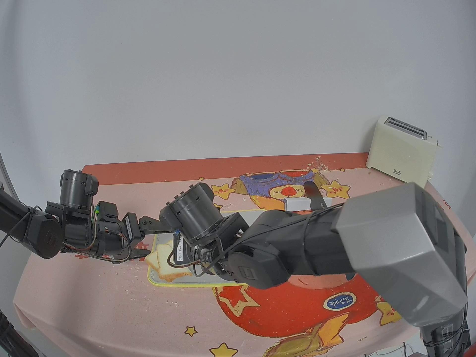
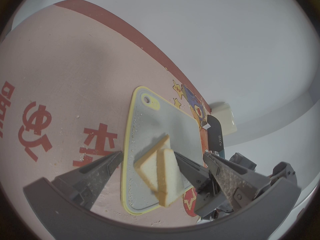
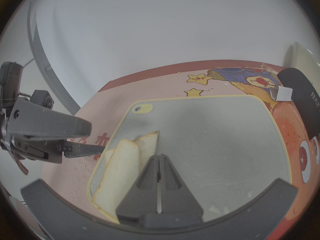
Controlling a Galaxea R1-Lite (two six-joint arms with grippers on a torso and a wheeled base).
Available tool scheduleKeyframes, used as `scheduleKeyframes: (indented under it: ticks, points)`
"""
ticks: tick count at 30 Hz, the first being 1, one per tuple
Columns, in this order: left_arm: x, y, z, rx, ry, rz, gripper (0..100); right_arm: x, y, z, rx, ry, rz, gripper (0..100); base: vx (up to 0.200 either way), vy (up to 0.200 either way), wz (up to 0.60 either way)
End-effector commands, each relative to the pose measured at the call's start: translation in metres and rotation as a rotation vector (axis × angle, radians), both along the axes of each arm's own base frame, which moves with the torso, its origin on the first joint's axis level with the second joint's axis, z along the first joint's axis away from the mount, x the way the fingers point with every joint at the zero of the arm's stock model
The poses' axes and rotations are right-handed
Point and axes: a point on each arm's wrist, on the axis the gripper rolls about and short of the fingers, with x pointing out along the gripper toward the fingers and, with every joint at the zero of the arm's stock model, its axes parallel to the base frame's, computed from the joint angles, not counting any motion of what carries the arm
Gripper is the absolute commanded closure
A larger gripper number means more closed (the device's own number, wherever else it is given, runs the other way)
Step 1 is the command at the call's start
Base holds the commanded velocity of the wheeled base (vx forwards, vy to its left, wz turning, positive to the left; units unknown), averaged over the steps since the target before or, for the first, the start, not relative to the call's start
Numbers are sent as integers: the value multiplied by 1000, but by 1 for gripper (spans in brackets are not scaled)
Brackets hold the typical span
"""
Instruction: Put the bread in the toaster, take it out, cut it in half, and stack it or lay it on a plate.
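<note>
Grey board: we take the yellow-rimmed cutting board [image 3: 216, 144] as our landmark; it lies flat on the tabletop [image 1: 99, 298], which wears a pink cartoon cloth.
Bread: the bread [image 3: 123, 170] lies as two pale halves on the board's near-left corner, one partly over the other, inside the rim.
Right arm: the right gripper [image 3: 158, 157] hangs low over the board, its fingers pressed together with nothing between them. The tips sit just beside the bread, on the side toward the board's middle; we cannot tell whether they touch it.
Left arm: the left gripper [image 2: 160, 156] sits just off the board's left rim, fingers spread wide and holding nothing, pointing across the rim at the bread and apart from it.
Crumbs: we see crumbs [image 3: 78, 165] scattered on the cloth along the board's left rim.
Blade: a dark blade [image 3: 301, 100] rests on a small white block [image 3: 281, 93] just beyond the board's far-right corner.
Toaster: the cream toaster [image 1: 401, 154] stands upright, well apart from the board, beyond its far-right corner.
</note>
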Motion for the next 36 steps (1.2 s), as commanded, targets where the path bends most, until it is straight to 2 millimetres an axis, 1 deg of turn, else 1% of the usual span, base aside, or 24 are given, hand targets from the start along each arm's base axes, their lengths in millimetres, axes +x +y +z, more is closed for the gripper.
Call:
scheduleKeyframes:
  ticks: [1,5,6,7,8,11,22,26,31,34,36]
  points:
    - [0,0,-1,1,5,1,0,-9,-17,25,16,-10,-5,100,0,0,0]
    - [0,0,-1,2,6,1,0,-25,-26,19,-27,19,13,100,0,0,0]
    - [0,0,-2,2,9,1,0,-31,-26,18,-35,26,25,100,0,0,0]
    - [0,0,-2,2,9,1,0,-32,-26,18,-35,26,27,100,0,0,0]
    - [0,0,-2,2,9,1,0,-39,-26,12,-51,40,36,100,0,0,0]
    - [0,0,-3,2,11,1,0,-42,-22,8,-51,46,42,100,0,0,0]
    - [0,0,-2,2,9,1,0,-38,-7,-6,-45,52,52,100,0,0,0]
    - [0,0,-2,3,8,0,0,-41,-1,-11,-48,54,63,100,0,0,0]
    - [0,-2,-3,3,10,-8,0,-36,7,-9,-23,39,63,100,0,0,0]
    - [-1,-3,-3,3,10,-11,0,-32,13,-5,3,23,63,100,0,0,0]
    - [-1,-3,-3,4,10,-10,0,-31,14,-3,8,20,62,100,0,0,0]
